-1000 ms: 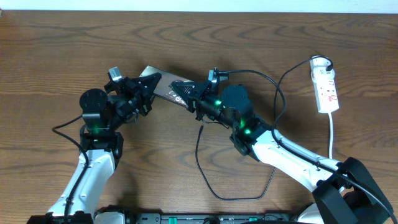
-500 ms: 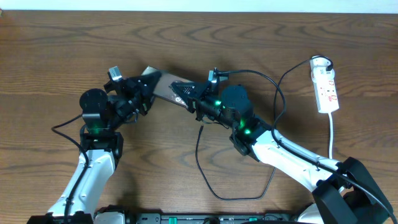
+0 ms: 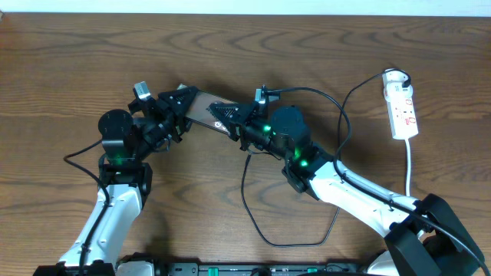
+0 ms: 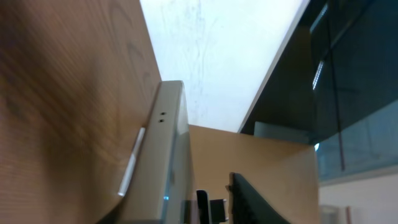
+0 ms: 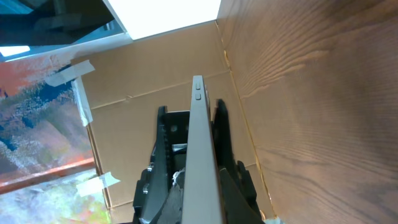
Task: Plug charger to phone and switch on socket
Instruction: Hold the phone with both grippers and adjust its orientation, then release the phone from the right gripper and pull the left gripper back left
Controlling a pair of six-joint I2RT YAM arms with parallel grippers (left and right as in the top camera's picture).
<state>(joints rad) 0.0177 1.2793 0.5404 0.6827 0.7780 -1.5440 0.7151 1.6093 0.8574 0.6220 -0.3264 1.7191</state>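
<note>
Nearest me, the long thin black charger cable (image 3: 244, 192) loops on the brown wooden tabletop (image 3: 77, 61). Its end lies loose just this side of the small dark glossy phone (image 3: 201, 109), not plugged in. My right gripper (image 3: 227, 115) is closed tight on the phone's right end. At the phone's left end, my left gripper (image 3: 175, 102) has just eased from fully closed to slightly parted, and is now closing on it again. I judge my right gripper alone now carries the phone. Far right of the phone lies the narrow white power-strip socket (image 3: 402, 111), untouched.
</note>
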